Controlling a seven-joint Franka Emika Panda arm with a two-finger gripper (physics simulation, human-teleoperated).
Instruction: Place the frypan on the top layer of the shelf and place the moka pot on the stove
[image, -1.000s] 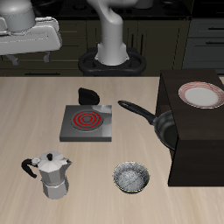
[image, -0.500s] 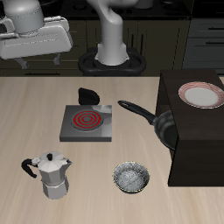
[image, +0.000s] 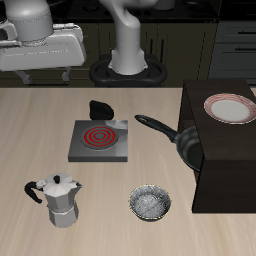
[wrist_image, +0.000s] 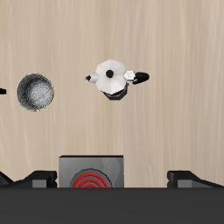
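Round black frypan (image: 189, 146) resting at side of dark wooden shelf (image: 235, 170). Silver faceted moka pot (image: 58, 199) on bench, apart from grey red-coiled stove (image: 100, 140), unmoved. Claw (image: 40, 72) raised, released, empty.

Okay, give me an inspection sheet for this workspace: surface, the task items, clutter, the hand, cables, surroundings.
Surface: light wooden table.
Frypan: at the shelf's side, handle pointing toward the stove.
Shelf: dark box at the table's side.
Moka pot: upright on the table near the front edge, not on the stove.
Stove: nothing on its red coil.
Clutter: patterned bowl on the table; pink-rimmed plate on the shelf; small black object behind the stove.
Hand: raised above the table, holding nothing; opening unclear.
Cables: nothing seen.
Surroundings: dark cabinets behind.
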